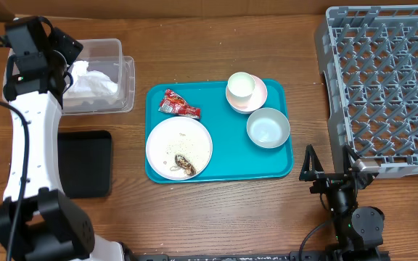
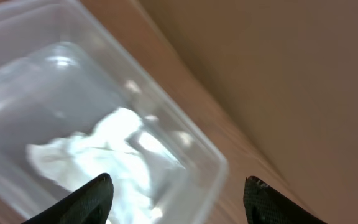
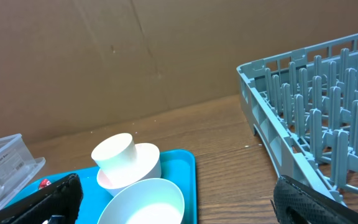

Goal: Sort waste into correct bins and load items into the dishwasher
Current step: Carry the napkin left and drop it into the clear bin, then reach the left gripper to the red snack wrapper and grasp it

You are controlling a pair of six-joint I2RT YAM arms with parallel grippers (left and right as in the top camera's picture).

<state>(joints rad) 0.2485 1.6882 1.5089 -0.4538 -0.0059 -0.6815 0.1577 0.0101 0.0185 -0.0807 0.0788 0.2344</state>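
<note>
A crumpled white napkin [image 2: 117,149] lies inside the clear tub [image 2: 194,140]. My left gripper [image 2: 179,180] hangs open well above it, nothing between its fingers. From overhead the left arm reaches over the tub [image 1: 124,72] at the back left. The red wrapper [image 1: 178,104], the white plate [image 1: 167,138] with brown food scraps [image 1: 186,166], the white cup [image 1: 240,85] on the pink dish [image 1: 258,98] and the grey-blue bowl [image 1: 268,127] all sit on the teal tray [image 1: 223,116]. My right gripper [image 1: 329,165] stands open and empty, raised between the tray and the grey dish rack [image 1: 387,87].
A shallow black tray [image 1: 85,163] lies in front of the clear tub, left of the teal tray. In the right wrist view the bowl [image 3: 145,202] and cup [image 3: 114,152] are close ahead to the left, with the rack wall [image 3: 272,143] to the right. A cardboard wall closes the back.
</note>
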